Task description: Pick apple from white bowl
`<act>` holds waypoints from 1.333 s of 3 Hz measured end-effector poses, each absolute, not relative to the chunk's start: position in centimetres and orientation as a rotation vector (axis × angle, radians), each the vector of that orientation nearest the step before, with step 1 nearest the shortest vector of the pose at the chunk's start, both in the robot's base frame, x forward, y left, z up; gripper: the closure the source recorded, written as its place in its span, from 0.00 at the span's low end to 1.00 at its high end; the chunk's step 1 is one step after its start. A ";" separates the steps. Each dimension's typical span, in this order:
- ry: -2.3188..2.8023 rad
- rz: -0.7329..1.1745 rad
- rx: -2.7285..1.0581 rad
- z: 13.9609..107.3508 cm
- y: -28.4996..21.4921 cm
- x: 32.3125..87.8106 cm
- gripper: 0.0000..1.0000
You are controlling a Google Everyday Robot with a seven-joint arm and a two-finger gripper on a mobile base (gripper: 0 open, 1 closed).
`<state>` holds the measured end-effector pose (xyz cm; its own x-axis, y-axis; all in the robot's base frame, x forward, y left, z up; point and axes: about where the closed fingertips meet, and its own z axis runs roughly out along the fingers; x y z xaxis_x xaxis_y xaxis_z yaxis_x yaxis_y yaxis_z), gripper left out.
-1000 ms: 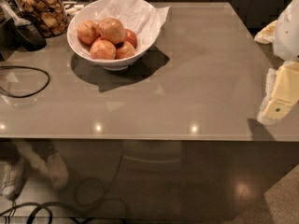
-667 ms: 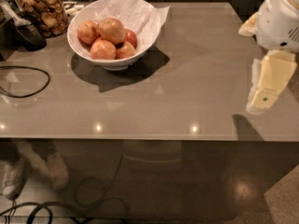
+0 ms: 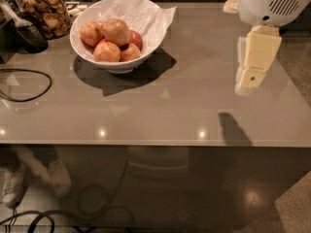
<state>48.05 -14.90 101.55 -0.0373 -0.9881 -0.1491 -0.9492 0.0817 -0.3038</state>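
Observation:
The white bowl point(image 3: 92, 57), lined with crumpled white paper, stands at the back left of the grey table. It holds several apples. The largest one, the pale yellow-orange apple point(image 3: 115, 31) with a reddish blush, sits on top in the middle. A small deep-red apple point(image 3: 136, 39) lies behind it on the right. My gripper point(image 3: 249, 84) hangs above the table's right side, far to the right of the bowl, with its cream fingers pointing down. It holds nothing.
A glass jar of brown snacks point(image 3: 43, 11) stands at the back left beside a dark scoop-like object point(image 3: 26, 33). A black cable point(image 3: 24, 84) loops on the table's left edge. Feet and cables show on the floor below left.
My arm and gripper have moved left and further in over the table's right side. The view has not shifted, and the bowl sits in the same place.

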 end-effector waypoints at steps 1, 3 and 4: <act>2.049 -0.173 -1.927 101.6 -14.9 48.1 0.00; 1.995 0.166 -1.735 102.6 -11.8 54.9 0.00; 1.952 0.290 -1.718 103.1 -9.4 58.2 0.00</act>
<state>58.25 -9.42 103.10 -0.0608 -0.8582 -0.5097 -0.9693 0.1726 -0.1751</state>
